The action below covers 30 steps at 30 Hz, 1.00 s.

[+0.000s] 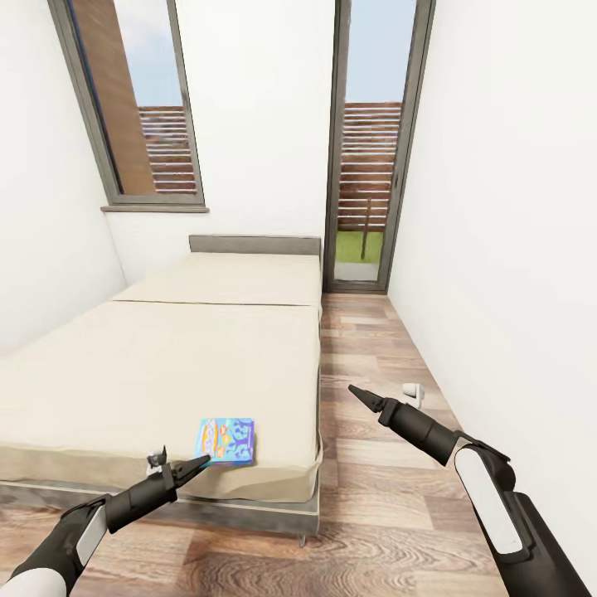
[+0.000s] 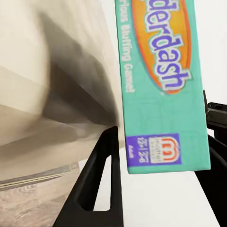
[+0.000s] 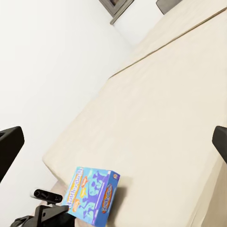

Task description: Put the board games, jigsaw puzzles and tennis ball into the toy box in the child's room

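A blue cartoon-printed board game [image 1: 225, 440] is held just above the foot edge of the cream bed [image 1: 182, 356]. It shows again in the right wrist view as the board game [image 3: 92, 195]. My left gripper [image 1: 186, 468] is at the box's near left corner. In the left wrist view its fingers [image 2: 105, 175] press against both sides of the box's teal edge [image 2: 163, 94], so the left gripper [image 2: 163, 156] is shut on it. My right gripper [image 1: 365, 398] hovers over the wood floor beside the bed. It stands wide open and holds nothing [image 3: 115, 141]. The table, toy box, puzzles and tennis ball are out of view.
The bed fills the left of the narrow room, with a grey headboard [image 1: 254, 244] at the far wall. A strip of wood floor [image 1: 373, 348] runs along its right side to a glass door [image 1: 369, 166]. A small white object [image 1: 412, 392] on my right gripper's wrist is its camera.
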Tool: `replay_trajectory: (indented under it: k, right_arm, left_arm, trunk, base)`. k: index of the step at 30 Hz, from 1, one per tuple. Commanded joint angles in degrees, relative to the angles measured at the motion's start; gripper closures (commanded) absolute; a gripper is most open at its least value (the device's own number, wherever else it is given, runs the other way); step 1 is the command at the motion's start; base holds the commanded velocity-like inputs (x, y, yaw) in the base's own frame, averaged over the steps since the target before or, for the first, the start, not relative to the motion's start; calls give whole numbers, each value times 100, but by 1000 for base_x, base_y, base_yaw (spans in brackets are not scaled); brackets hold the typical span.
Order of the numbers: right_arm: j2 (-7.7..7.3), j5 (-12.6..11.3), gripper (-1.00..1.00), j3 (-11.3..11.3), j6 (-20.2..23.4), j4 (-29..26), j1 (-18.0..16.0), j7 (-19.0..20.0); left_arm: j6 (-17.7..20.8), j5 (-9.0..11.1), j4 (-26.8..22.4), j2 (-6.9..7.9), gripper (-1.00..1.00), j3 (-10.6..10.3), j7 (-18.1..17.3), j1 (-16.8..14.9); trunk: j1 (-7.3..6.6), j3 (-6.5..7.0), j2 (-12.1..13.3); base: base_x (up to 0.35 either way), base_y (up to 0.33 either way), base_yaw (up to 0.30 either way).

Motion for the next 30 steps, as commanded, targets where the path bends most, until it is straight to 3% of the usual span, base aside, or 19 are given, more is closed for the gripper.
replay_trajectory:
  k: [1,12,21,26,30]
  right_arm:
    - [0,-34,-100,-7,44,-1,-3,2]
    - [4,-27,-100,-7,44,6,-3,2]
    - [1,-25,-100,-7,44,8,-3,5]
    - [1,-25,-100,-7,36,20,-3,17]
    - [-6,-32,-100,-7,35,25,-3,19]
  left_arm:
    - [45,-8,2,1,100,1,-14,-2]
    - [52,-4,2,0,100,1,-14,-2]
    - [58,-4,2,1,100,1,-14,-2]
    - [90,-1,-83,30,100,1,-22,-4]
    - [687,-12,-384,163,100,-21,-20,-8]
  trunk:
    - [-1,-6,-2]
    - [-1,-6,-2]
    - [-199,156,359]
    - [-199,156,359]
    - [-199,156,359]
  base:
    - [0,0,0]
    - [0,0,0]
    - [0,0,0]
    - [0,0,0]
    - [0,0,0]
